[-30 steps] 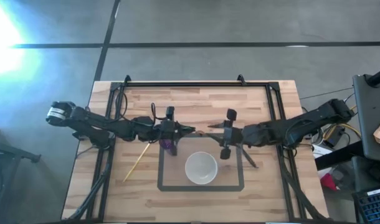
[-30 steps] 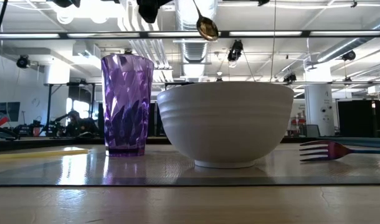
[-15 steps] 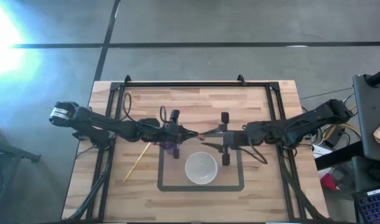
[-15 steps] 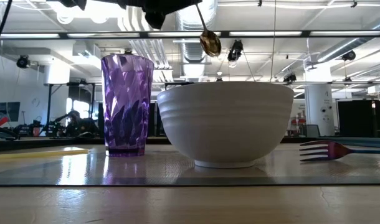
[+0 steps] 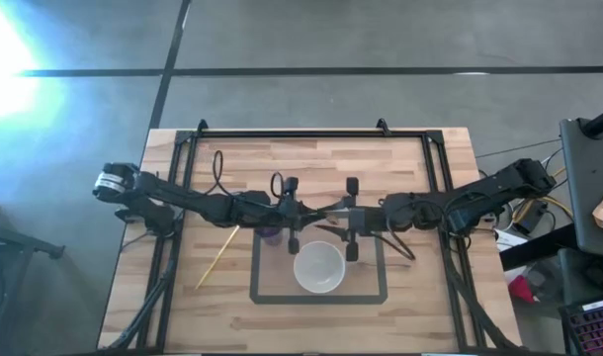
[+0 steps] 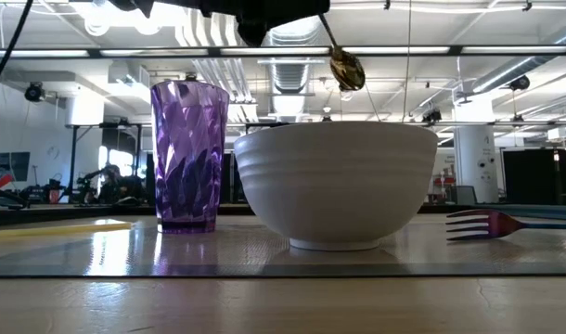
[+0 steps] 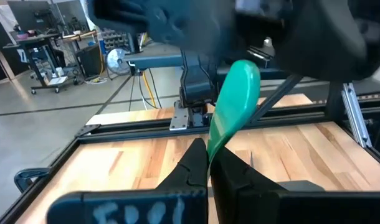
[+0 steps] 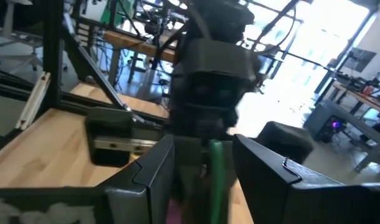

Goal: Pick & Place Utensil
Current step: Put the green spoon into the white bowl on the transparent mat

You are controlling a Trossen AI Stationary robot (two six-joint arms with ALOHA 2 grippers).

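Note:
A spoon with a green handle [image 7: 235, 93] and a golden bowl [image 6: 347, 69] hangs in the air above the white bowl [image 5: 319, 267]. My left gripper [image 5: 300, 213] is shut on it, over the purple cup [image 5: 272, 234]. My right gripper [image 5: 343, 218] faces it from the table's right, open. Its fingers stand on either side of the green handle [image 8: 215, 167], and I cannot tell whether they touch it. The white bowl [image 6: 334, 181] and the purple cup [image 6: 188, 156] stand upright on the table. My left gripper [image 7: 210, 155] pinches the spoon's green handle at its narrow part [image 7: 212, 142] between its two fingers, coming roughly level from the table's left. The handle's wide end sticks out past the fingertips toward the right gripper. The spoon is lifted clear, its golden bowl tilted downward.
A fork [image 6: 482, 223] lies on the table right of the white bowl. A thin yellow stick [image 5: 217, 255] lies left of the dark rectangle marked on the wood. A black frame [image 5: 311, 134] runs along the far edge and the sides.
Both grippers have closed in on each other over the middle of the table, the left toward the right edge and the right toward the left edge. The spoon travelled with the left gripper: its golden bowl has shifted right and slightly down.

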